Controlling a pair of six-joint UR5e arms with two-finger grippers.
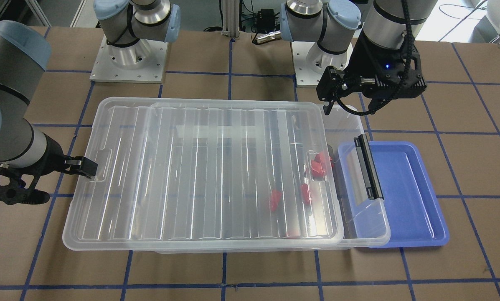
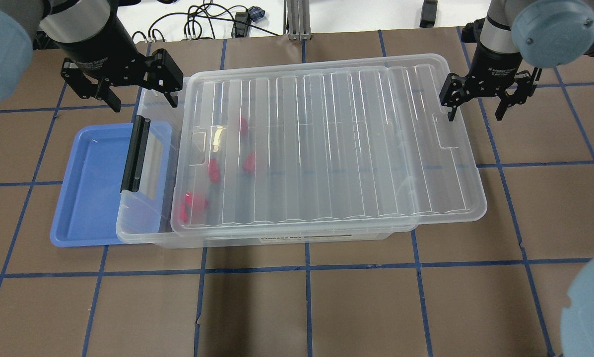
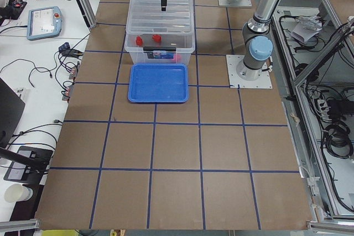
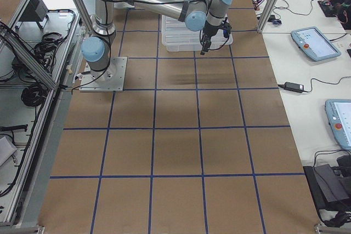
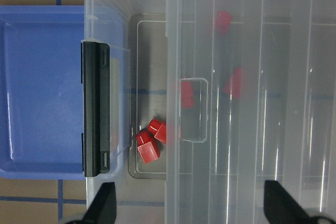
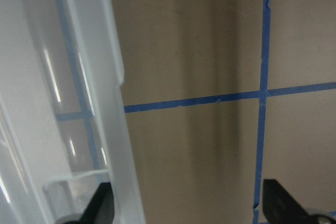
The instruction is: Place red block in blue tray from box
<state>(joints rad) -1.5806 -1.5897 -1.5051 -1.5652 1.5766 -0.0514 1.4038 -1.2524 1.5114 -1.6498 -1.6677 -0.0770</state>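
1. Hovering over the far left corner of the box (image 2: 138, 237), the left gripper (image 2: 140, 98) has its jaws spread wide with nothing between them.
2. The box sits on the desk (image 2: 306, 307), and its ribbed lid (image 2: 336, 148) lies offset toward the robot's right. That leaves a strip at the left end uncovered.
3. Down in that open strip, the left wrist view shows the red block (image 5: 148, 150) on the box floor. It touches a second block (image 5: 158, 129) and is close to the end wall.
4. Three more blocks (image 5: 233, 83) show through the clear lid, all gathered toward the same left end.
5. A black latch bar (image 2: 135, 153) runs along the left end rim. Just past it lies the blue tray (image 2: 96, 183), flat on the desk. The box rim overlaps the tray's near edge in the overhead view.
6. Over on the other side, the right gripper (image 2: 475, 111) is open and empty too, moving at the right end of the lid.
7. Its wrist view shows the lid edge running between the fingers, one over the lid and one over bare desk. Whether either finger touches the plastic, I cannot tell.
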